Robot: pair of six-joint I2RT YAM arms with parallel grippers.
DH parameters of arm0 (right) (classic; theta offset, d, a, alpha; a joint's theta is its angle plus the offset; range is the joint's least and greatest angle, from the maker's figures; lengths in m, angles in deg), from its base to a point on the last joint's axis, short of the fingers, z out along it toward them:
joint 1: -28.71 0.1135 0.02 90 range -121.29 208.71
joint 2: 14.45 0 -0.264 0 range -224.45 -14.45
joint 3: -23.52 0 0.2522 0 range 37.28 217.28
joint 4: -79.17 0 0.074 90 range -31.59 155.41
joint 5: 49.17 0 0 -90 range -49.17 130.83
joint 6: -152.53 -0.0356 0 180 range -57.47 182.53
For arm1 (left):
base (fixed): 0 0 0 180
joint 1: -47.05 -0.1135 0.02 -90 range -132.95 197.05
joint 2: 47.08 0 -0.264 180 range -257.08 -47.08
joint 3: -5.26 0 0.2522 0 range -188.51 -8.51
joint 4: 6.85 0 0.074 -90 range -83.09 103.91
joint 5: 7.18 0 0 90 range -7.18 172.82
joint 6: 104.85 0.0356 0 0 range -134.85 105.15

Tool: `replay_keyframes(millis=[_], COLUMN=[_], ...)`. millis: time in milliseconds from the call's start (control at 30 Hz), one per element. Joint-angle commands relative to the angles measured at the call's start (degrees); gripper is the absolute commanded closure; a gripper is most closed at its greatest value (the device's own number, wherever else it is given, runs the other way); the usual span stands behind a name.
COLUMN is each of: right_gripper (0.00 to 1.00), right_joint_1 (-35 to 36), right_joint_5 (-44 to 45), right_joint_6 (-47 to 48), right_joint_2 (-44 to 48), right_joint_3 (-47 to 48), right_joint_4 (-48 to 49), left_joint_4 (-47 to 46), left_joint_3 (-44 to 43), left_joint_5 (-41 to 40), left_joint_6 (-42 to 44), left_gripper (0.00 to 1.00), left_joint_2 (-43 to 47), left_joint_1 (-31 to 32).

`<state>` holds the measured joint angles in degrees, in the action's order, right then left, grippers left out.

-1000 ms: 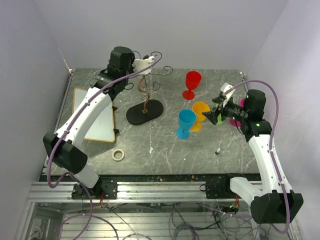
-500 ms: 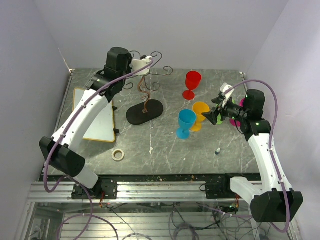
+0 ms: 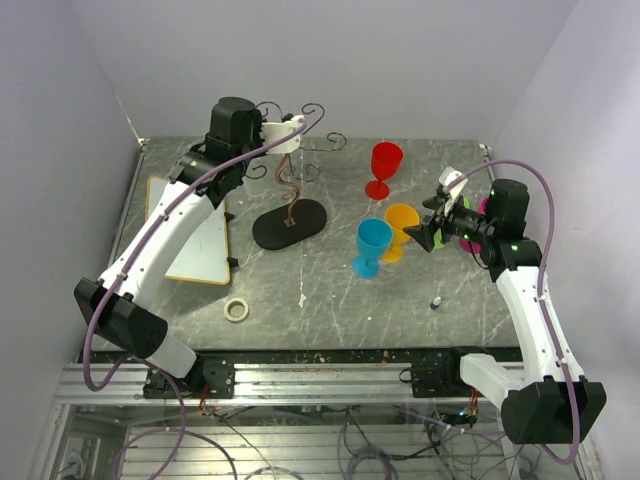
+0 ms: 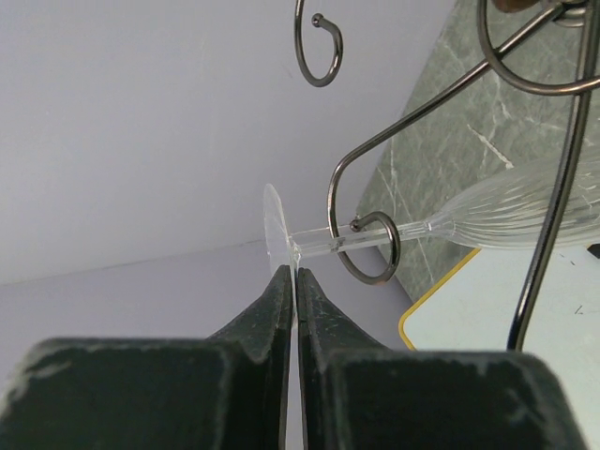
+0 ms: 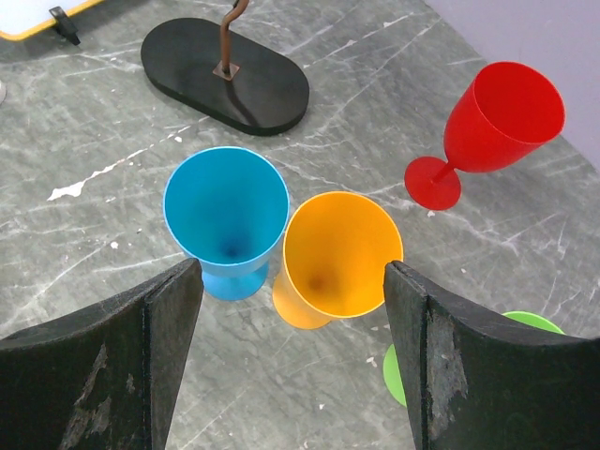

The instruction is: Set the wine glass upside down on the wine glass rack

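Observation:
My left gripper [image 3: 262,131] is shut on the thin round foot of the clear wine glass [image 3: 285,136], holding it sideways at the top of the wine glass rack [image 3: 296,180]. In the left wrist view the gripper [image 4: 296,277] pinches the foot. The glass stem [image 4: 347,239] lies through a scroll loop of the rack [image 4: 319,84], and the ribbed bowl [image 4: 511,211] points right. The rack's black oval base [image 3: 290,223] also shows in the right wrist view [image 5: 225,75]. My right gripper [image 3: 432,232] is open and empty.
Blue [image 5: 227,206], orange [image 5: 342,253] and red [image 5: 502,117] plastic glasses stand upright right of the rack, below my right gripper [image 5: 292,309]. A white board with a yellow edge [image 3: 190,230] lies at the left. A tape roll [image 3: 236,310] lies near the front.
My left arm has shifted slightly left, carrying the clear glass a little along the rack top. The right arm has not moved.

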<state>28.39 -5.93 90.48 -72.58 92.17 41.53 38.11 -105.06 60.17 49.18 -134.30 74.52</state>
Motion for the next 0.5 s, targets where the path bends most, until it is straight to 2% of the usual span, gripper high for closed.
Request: replay_keyframes(millis=[0, 467], right_gripper=[0.22, 0.22], right_joint_1=[-0.43, -0.44], right_joint_5=[-0.45, -0.27], right_joint_6=[0.62, 0.86], right_joint_2=[-0.30, -0.32], right_joint_3=[0.79, 0.83], right_joint_4=[-0.06, -0.36], left_joint_4=[-0.33, -0.25], left_joint_3=[1.15, 3.49], left_joint_5=[1.20, 1.75], left_joint_6=[-1.04, -0.74], left_gripper=[0.87, 0.82], left_joint_2=[-0.01, -0.03], left_joint_1=[0.45, 0.63])
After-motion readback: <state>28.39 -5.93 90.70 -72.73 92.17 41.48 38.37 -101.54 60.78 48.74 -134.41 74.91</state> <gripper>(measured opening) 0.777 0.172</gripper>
